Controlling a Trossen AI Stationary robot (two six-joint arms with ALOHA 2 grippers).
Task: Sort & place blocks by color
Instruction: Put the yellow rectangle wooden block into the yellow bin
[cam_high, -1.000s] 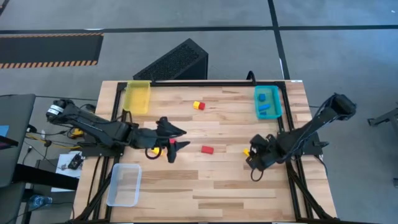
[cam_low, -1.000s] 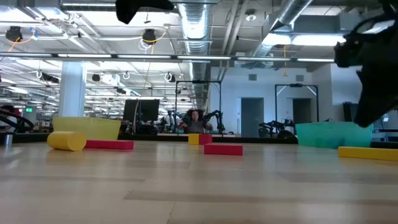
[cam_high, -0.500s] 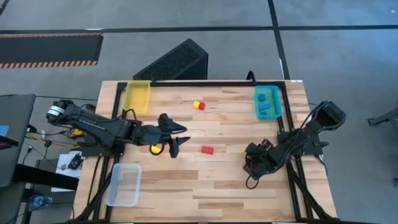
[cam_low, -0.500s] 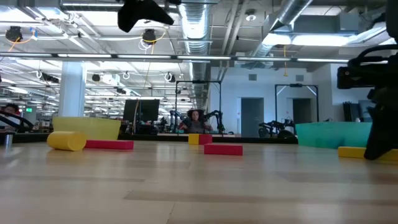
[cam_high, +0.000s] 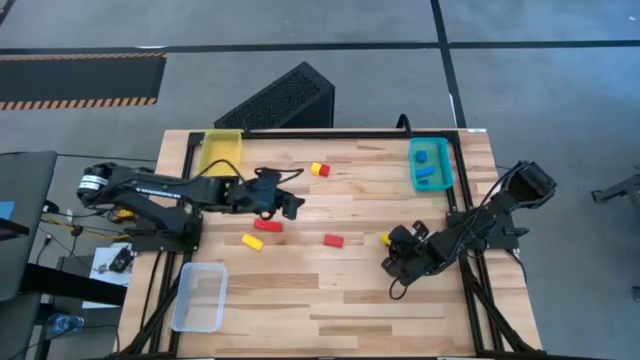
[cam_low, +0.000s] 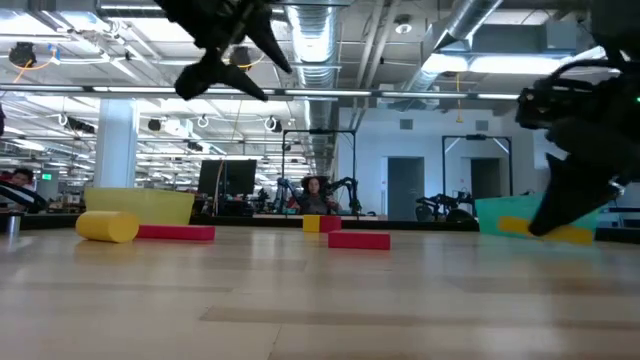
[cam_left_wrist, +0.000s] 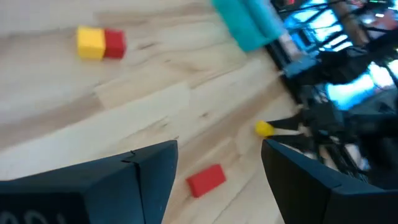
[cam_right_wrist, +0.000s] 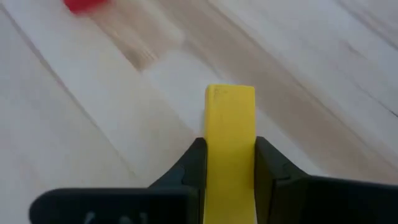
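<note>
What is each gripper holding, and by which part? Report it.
The right gripper holds a yellow block by its long sides at one end; the other end sticks out ahead. The left gripper is open, holding nothing.

The setting was a large open robotics lab or industrial workspace. Beyond the wooden tabletop (cam_low: 320, 300), the low view showed exposed ceiling ducts (cam_low: 318, 35), strip lighting, monitors (cam_low: 226, 180), other robot arms (cam_low: 345, 188) on distant stations and a seated person (cam_low: 312, 196). Hazard-striped floor tape (cam_high: 80, 80) appeared from above.
</note>
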